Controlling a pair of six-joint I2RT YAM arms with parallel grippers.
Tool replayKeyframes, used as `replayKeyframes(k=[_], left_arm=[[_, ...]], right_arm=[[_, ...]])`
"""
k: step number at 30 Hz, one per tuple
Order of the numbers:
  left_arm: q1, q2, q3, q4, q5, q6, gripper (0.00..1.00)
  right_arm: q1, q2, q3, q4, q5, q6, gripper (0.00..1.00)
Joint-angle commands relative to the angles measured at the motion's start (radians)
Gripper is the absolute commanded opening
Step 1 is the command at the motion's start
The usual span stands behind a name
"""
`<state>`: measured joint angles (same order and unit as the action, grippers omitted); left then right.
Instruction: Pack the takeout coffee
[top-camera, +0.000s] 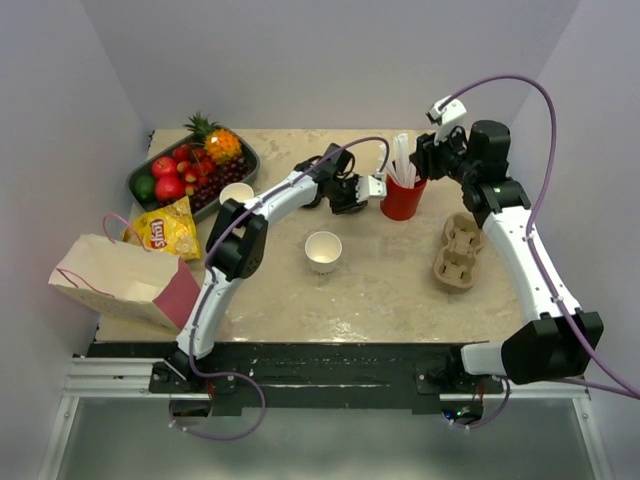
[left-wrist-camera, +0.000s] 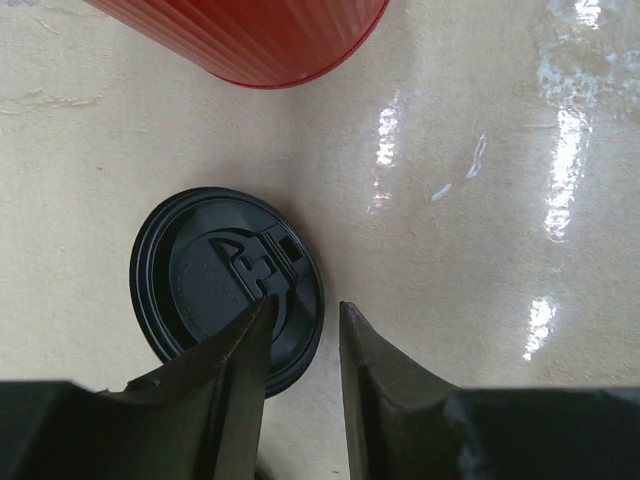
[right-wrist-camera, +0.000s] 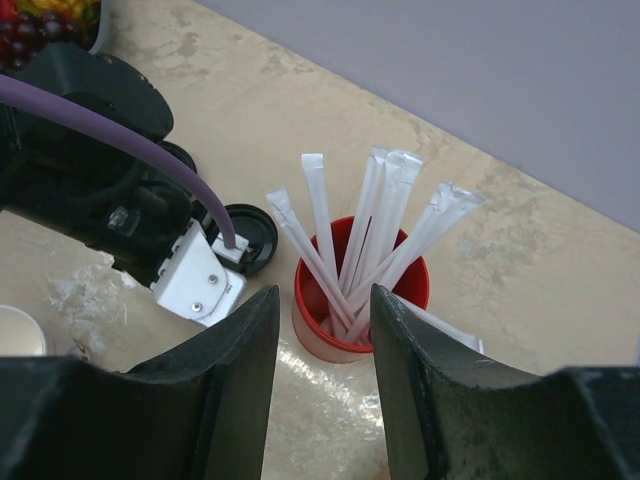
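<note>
**Top view.** The left gripper (top-camera: 352, 192) reaches in just left of the red cup of straws (top-camera: 402, 200). The right gripper (top-camera: 420, 158) hangs over that cup's far side. A white paper cup (top-camera: 323, 250) stands upright and open on the table (top-camera: 390, 290), toward the bases from the left gripper and apart from it. A second white cup (top-camera: 237, 192) stands further to that gripper's left, by the fruit tray (top-camera: 134, 180). A cardboard cup carrier (top-camera: 458, 250) lies on the near side of the right gripper.

**Left wrist.** The black lid (left-wrist-camera: 215, 280) lies flat on the table, just ahead of the fingers (left-wrist-camera: 230, 380). Its near rim runs under the left fingertip and into the gap. The fingers stand slightly parted and pinch nothing. The red cup is close beyond the lid.

**Right wrist.** The fingers (right-wrist-camera: 220, 380) are spread with nothing between them. The paper-wrapped straws stand in the red cup straight ahead. The lid lies left of the cup, partly under the left gripper.
</note>
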<state>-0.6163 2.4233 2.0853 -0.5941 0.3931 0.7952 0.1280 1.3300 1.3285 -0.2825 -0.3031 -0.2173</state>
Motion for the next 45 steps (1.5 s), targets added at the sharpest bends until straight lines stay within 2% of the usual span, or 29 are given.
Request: replayKeyframes(k=[1, 8, 15, 18, 35, 42, 45], left_arm=[[0.006, -0.137, 0.015, -0.015, 0.047, -0.002, 0.39], [0.095, -0.279, -0.001, -0.155, 0.082, 0.018, 0.41], [0.200, -0.158, 0.088, -0.331, 0.061, 0.105, 0.32], [0.216, -0.119, 0.104, -0.337, 0.044, 0.137, 0.28], [0.219, -0.027, 0.096, -0.366, -0.007, 0.237, 0.26], [0.219, -0.131, 0.068, -0.332, 0.061, 0.202, 0.27], [0.217, -0.164, 0.058, -0.386, 0.110, 0.242, 0.27]], right_arm=[[-0.007, 0.008, 0.029, 0.040, -0.014, 0.013, 0.45], [-0.007, 0.003, -0.009, 0.045, -0.037, 0.006, 0.45], [-0.007, -0.005, -0.060, 0.045, -0.096, 0.009, 0.45], [-0.005, -0.005, -0.068, 0.032, -0.116, 0.007, 0.45], [-0.005, 0.017, -0.083, 0.008, -0.114, 0.001, 0.46], [-0.007, 0.018, -0.081, 0.002, -0.113, -0.005, 0.46], [-0.007, 0.023, -0.086, 0.000, -0.117, -0.007, 0.46]])
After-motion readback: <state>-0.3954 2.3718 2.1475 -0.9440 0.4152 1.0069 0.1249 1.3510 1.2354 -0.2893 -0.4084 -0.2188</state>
